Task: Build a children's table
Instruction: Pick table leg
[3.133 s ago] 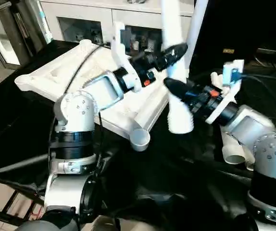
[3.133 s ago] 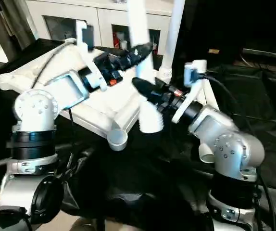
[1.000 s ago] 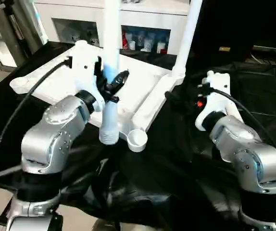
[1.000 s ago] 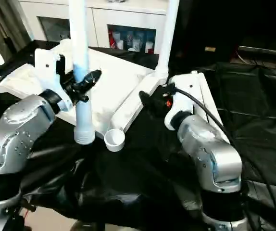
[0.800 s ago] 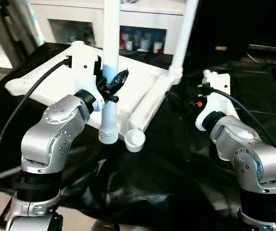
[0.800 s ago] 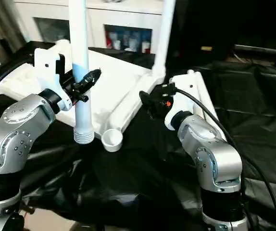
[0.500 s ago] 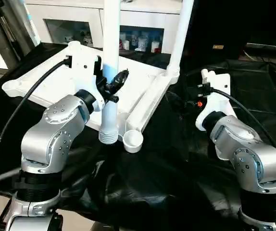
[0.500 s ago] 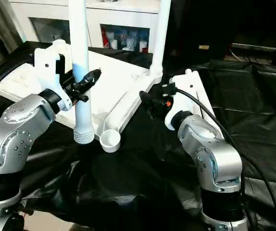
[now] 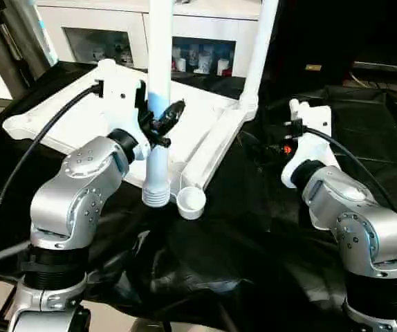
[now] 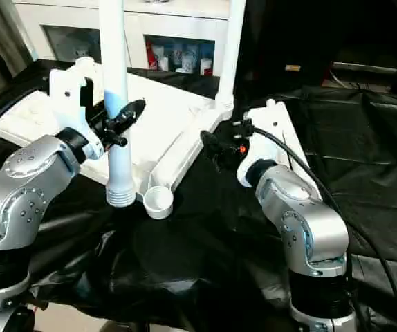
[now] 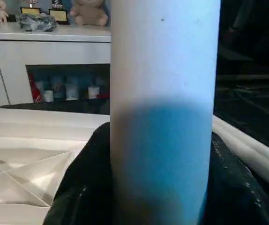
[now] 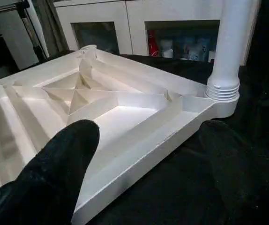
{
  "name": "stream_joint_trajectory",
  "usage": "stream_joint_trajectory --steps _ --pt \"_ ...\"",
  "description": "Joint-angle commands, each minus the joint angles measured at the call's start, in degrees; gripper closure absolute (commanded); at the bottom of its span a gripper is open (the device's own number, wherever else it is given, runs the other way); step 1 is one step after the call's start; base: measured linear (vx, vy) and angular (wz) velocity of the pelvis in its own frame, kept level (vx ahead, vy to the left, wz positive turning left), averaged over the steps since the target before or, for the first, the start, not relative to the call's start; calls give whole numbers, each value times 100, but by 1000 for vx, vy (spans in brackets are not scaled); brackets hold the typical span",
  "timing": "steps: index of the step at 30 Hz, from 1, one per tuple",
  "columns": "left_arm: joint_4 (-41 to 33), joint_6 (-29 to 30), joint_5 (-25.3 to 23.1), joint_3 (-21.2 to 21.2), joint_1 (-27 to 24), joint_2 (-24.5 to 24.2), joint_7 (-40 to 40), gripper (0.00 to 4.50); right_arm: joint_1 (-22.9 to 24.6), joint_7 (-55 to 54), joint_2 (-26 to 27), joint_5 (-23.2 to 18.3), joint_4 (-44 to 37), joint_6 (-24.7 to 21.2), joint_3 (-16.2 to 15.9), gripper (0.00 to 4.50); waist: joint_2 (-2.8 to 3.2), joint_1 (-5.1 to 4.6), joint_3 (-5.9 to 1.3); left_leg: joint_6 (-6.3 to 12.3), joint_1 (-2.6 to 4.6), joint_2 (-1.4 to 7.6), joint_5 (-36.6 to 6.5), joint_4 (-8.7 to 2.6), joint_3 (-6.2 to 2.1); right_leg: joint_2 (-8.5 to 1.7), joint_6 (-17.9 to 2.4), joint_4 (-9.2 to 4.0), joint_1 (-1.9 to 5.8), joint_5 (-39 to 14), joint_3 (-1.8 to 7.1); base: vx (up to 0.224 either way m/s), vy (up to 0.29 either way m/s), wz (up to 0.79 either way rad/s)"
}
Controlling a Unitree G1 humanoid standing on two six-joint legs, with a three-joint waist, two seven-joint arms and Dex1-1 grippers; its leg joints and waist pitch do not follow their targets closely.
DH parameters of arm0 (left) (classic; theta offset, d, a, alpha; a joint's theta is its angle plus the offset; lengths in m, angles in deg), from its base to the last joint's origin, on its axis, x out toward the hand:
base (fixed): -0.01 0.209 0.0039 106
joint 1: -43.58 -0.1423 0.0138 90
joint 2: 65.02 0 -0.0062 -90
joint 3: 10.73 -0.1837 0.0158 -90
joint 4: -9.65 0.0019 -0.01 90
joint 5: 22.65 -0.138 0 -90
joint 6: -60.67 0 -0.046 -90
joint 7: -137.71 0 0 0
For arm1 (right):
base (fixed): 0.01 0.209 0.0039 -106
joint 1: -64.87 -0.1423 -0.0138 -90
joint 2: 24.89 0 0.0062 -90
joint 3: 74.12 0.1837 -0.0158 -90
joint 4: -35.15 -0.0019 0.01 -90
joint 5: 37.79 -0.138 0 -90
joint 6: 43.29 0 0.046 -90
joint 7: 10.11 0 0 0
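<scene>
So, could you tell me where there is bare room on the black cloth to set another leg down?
The black cloth lies bare in front of the tabletop, between the two arms, and again to the right past the right gripper. It is crowded at the near corner socket, where the left gripper holds a leg upright beside it.

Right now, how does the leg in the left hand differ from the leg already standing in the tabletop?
The held leg hangs clamped in the left hand, its ribbed end free beside the near socket. The standing leg is seated in the tabletop's far corner, untouched. Both are white, upright tubes.
</scene>
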Motion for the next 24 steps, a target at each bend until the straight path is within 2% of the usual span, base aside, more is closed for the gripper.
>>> stream_joint_trajectory --steps 1,20,24 --pt "-95 -8 -17 -3 95 -24 7 265 -22 -20 -13 28 -59 22 9 57 39 -5 -421 -357 164 125 -1889 -408 -88 -296 -476 -534 178 -1874 249 0 0 0" --pt "-95 -8 -17 -3 95 -24 7 265 -22 -20 -13 28 -59 22 9 57 38 -11 -412 -363 164 125 -1938 -420 -90 -299 -439 -550 171 -1967 250 0 0 0" --pt "-95 -8 -17 -3 95 -24 7 265 -22 -20 -13 28 -59 22 9 57 36 -9 -424 -360 161 127 -1850 -421 -90 -298 -444 -542 180 -1857 249 0 0 0"
